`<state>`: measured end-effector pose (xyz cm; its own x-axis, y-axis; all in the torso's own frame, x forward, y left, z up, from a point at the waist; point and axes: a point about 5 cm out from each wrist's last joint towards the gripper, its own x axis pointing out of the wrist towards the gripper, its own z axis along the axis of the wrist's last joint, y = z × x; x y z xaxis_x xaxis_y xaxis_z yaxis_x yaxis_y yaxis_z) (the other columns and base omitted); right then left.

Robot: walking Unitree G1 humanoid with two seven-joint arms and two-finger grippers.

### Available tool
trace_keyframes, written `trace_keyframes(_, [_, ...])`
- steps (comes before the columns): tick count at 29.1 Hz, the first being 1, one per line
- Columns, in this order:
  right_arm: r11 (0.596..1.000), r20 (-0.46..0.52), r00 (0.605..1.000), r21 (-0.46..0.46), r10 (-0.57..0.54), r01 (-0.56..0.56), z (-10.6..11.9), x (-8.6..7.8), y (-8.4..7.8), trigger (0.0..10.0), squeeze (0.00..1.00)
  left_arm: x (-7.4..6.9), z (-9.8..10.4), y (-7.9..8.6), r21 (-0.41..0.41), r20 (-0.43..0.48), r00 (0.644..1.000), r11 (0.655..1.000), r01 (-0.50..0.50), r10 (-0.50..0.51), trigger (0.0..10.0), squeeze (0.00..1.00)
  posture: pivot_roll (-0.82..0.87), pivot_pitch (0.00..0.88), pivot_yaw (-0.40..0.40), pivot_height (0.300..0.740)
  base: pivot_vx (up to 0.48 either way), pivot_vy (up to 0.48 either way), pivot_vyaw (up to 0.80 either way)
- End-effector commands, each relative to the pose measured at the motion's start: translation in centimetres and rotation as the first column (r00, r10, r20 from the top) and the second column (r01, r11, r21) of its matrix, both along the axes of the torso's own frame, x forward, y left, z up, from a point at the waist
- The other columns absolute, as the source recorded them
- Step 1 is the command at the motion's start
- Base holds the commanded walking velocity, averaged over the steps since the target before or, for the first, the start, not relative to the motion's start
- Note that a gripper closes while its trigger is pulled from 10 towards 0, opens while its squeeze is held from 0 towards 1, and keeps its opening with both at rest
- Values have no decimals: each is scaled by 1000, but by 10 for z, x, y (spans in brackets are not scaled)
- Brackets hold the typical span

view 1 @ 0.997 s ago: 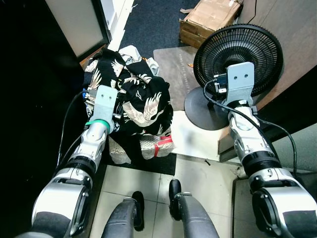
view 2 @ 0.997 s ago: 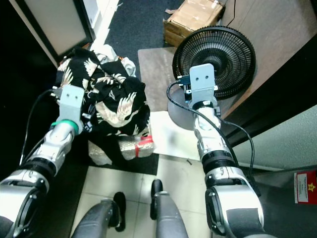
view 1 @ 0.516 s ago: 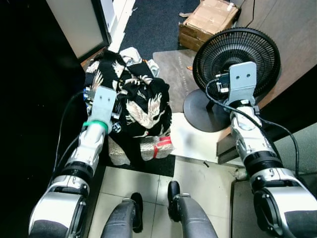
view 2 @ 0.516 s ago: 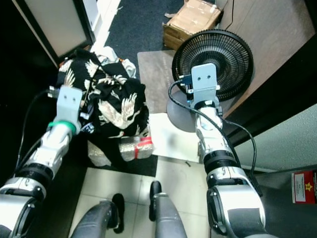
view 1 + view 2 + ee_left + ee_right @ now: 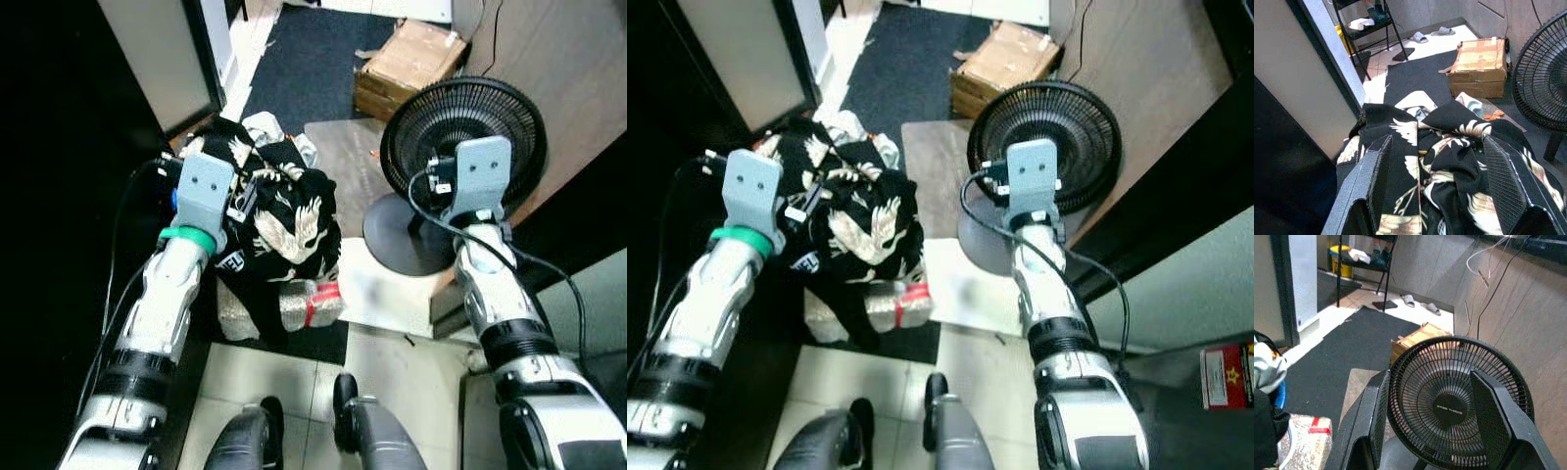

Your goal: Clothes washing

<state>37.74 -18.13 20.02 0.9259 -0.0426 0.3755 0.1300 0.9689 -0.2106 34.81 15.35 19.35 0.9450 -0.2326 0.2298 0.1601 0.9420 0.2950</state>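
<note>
hovering with fingers spread and empty, the left gripper (image 5: 1432, 196) sits above the black crane-print garment (image 5: 279, 211), heaped at eleven o'clock. the right gripper (image 5: 1430, 431), also unclenched, faces the black fan (image 5: 460, 142) at one o'clock. nothing grasped; washing looks barely begun.

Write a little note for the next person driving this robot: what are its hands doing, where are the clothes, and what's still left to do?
Left gripper: open, empty, hovering right over the black crane-print clothes.
Right gripper: open, empty, raised in front of the black floor fan.
The clothes are heaped in a blue-rimmed basket by a silver wrapped bundle on the floor, with a white garment at the back of the pile and a cardboard box beyond.
Done: nothing is picked up yet.
Left: grab the clothes and carry them to the washer; I can't spot a washer from here.
</note>
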Motion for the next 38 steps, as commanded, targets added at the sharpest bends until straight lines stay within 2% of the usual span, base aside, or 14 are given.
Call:
trace_keyframes(1, [1000, -15, 1000, 9, -8, 8, -7, -4, -4, 10000, 0, -5, -10, 1, 20, -37, 999, 1000, 9, -8, 10000, 1000, -17, 166, 68, 740, 0, 0, 0])
trace_keyframes(7, [1000, -2, 1000, 16, 12, -12, -9, -13, -3, 10000, 0, -22, -18, 4, 10, -79, 997, 1000, -8, 9, 10000, 1000, -7, 135, 66, 740, 0, 0, 0])
trace_keyframes(8, [1000, 1, 1000, 22, 21, -21, -9, -16, -1, 10000, 0, -25, -18, 3, 7, -81, 997, 1000, -11, 11, 10000, 0, -4, 123, 65, 740, 0, 0, 0])
trace_keyframes(18, [998, -9, 999, 47, 45, -45, -14, -21, 7, 10000, 0, -28, -18, 0, 6, -93, 995, 1000, -20, 21, 10000, 0, -7, 98, 66, 740, 0, 0, 0])
trace_keyframes(19, [997, -11, 999, 56, 49, -48, -14, -22, 9, 10000, 0, -27, -20, -2, -8, -98, 995, 1000, -27, 26, 0, 0, -19, 71, 68, 740, 0, 0, 0])
trace_keyframes(23, [997, -6, 999, 63, 44, -43, -14, -27, 8, 10000, 0, -29, -19, -2, -17, -99, 995, 999, -34, 33, 0, 0, -18, 56, 68, 740, 0, 0, 0])
trace_keyframes(24, [997, -9, 999, 63, 43, -42, -15, -30, 7, 10000, 0, -31, -19, 0, -14, -104, 993, 999, -47, 46, 784, 0, -18, 51, 69, 740, 0, 0, 0])
trace_keyframes(26, [997, -9, 999, 63, 43, -42, -15, -30, 7, 10000, 0, -31, -19, 0, -14, -104, 993, 999, -47, 46, 784, 0, -18, 51, 69, 740, 0, 0, 0])
trace_keyframes(27, [997, -11, 999, 65, 41, -41, -15, -33, 7, 10000, 0, -32, -20, 2, -9, -112, 992, 998, -67, 65, 8353, 0, -18, 51, 69, 740, 0, 0, 0])
trace_keyframes(28, [997, -13, 999, 66, 43, -42, -17, -37, 7, 10000, 0, -34, -21, 7, -6, -119, 989, 996, -92, 90, 10000, 0, -18, 47, 67, 740, 0, 0, 0])
trace_keyframes(32, [997, -23, 999, 69, 48, -46, -19, -41, 8, 10000, 0, -36, -22, 13, -9, -132, 985, 994, -113, 111, 10000, 0, -13, 45, 63, 740, 0, 0, 0])
trace_keyframes(33, [996, -30, 998, 72, 60, -58, -21, -43, 9, 10000, 447, -38, -22, 14, -16, -134, 985, 994, -110, 107, 10000, 1000, -9, 43, 59, 740, 0, 0, 0])
trace_keyframes(34, [993, -36, 996, 85, 86, -83, -23, -46, 11, 10000, 1000, -41, -22, 16, -24, -134, 985, 994, -110, 106, 10000, 1000, -5, 41, 58, 740, 0, 0, 0])
trace_keyframes(38, [991, -35, 994, 95, 99, -95, -23, -46, 13, 10000, 1000, -42, -22, 17, -20, -132, 984, 992, -122, 118, 10000, 1000, -1, 39, 56, 740, 0, 0, 0])
